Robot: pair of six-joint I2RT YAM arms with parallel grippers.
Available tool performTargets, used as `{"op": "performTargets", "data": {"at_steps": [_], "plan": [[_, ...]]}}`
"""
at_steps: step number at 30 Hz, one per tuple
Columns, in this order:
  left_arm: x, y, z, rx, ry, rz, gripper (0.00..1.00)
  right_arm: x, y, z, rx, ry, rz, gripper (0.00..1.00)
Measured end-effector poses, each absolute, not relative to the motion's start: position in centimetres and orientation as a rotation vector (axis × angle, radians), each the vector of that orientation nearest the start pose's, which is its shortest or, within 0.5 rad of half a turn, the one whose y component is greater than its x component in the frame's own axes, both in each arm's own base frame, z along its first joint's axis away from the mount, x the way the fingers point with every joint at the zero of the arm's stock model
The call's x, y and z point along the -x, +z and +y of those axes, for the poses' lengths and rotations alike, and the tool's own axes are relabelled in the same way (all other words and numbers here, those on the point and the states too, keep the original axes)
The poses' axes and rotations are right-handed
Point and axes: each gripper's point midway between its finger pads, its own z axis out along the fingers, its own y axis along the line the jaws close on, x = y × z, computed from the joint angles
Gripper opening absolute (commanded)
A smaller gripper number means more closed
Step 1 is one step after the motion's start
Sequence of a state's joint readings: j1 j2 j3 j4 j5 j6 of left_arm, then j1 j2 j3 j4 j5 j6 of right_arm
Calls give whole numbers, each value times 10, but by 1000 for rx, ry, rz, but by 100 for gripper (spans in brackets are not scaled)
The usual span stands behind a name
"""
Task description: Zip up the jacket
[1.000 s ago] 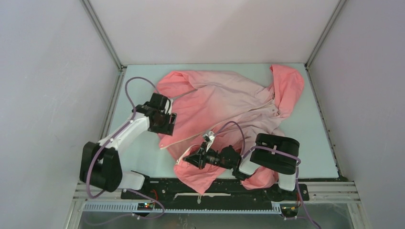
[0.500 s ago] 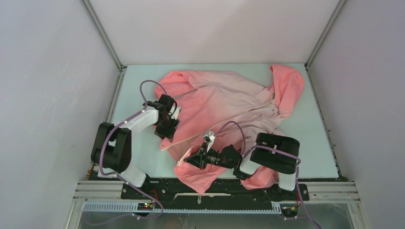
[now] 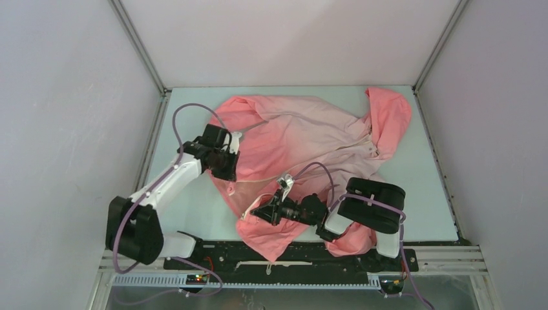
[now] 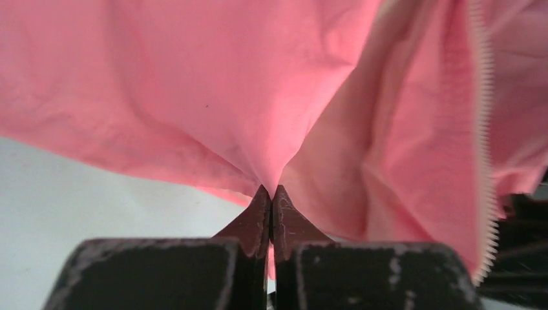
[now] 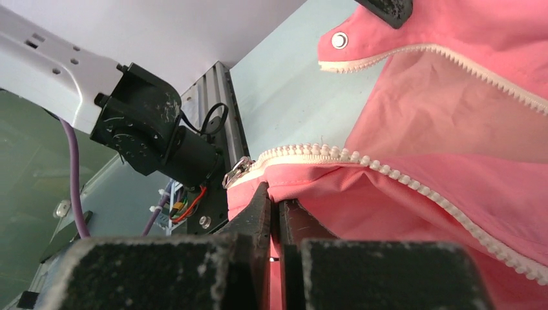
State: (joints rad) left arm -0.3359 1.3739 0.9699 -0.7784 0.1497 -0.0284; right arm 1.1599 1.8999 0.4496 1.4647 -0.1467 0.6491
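Jacket point(image 3: 304, 139) lies crumpled on the bench point(image 3: 420, 187), front unzipped. It spreads from the middle of the near edge toward the far right corner. Hood point(image 3: 391, 116) lies nearest the far right corner. Colour is deep coral at the hem and hood, paler across the chest.

Left pincer point(image 3: 229, 173) is at the jacket's left margin, on the side toward the left edge of the bench. In the left wrist view its tips point(image 4: 272, 194) are clenched on a fold of pink cloth, which rises in a peak from the pinch. One row of whitish zipper teeth point(image 4: 483, 129) runs down the right of that view.

Right pincer point(image 3: 258, 213) is close to the near edge, just left of centre. In the right wrist view it is clenched on the jacket's hem just below the bottom of a zipper row point(image 5: 362, 161). The metal zipper pull point(image 5: 236, 171) sits at the end of this row, just beside the fingertips. The opposite hem corner, with a white snap point(image 5: 338, 41), hangs apart above.
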Motion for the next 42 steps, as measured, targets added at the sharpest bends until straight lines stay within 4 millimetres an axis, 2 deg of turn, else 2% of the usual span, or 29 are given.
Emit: {"op": "performTargets", "data": {"at_steps": [3, 7, 10, 14, 18, 22, 28, 36, 42], "plan": [[-246, 102, -135, -439, -465, 2643, 0, -132, 99, 422, 538, 1501, 1690, 0], [-237, 104, -153, -365, -678, 2582, 0, -135, 101, 422, 485, 1504, 1704, 0], [-230, 106, -160, -274, -833, 2525, 0, -137, 102, 422, 444, 1506, 1711, 0], [-224, 119, -168, -238, -974, 2428, 0, -138, 103, 423, 424, 1500, 1712, 0], [-220, 140, -173, -290, -1030, 2311, 0, -138, 101, 422, 433, 1467, 1702, 0], [-216, 151, -174, -324, -1047, 2220, 0, -140, 98, 418, 476, 1404, 1679, 0], [-212, 163, -178, -358, -1077, 2130, 0, -145, 109, 414, 515, 1358, 1615, 0], [-212, 170, -180, -374, -1094, 2094, 0, -145, 126, 409, 535, 1303, 1542, 0], [-211, 176, -179, -383, -1088, 2064, 0, -148, 127, 404, 539, 1252, 1525, 0]]}}
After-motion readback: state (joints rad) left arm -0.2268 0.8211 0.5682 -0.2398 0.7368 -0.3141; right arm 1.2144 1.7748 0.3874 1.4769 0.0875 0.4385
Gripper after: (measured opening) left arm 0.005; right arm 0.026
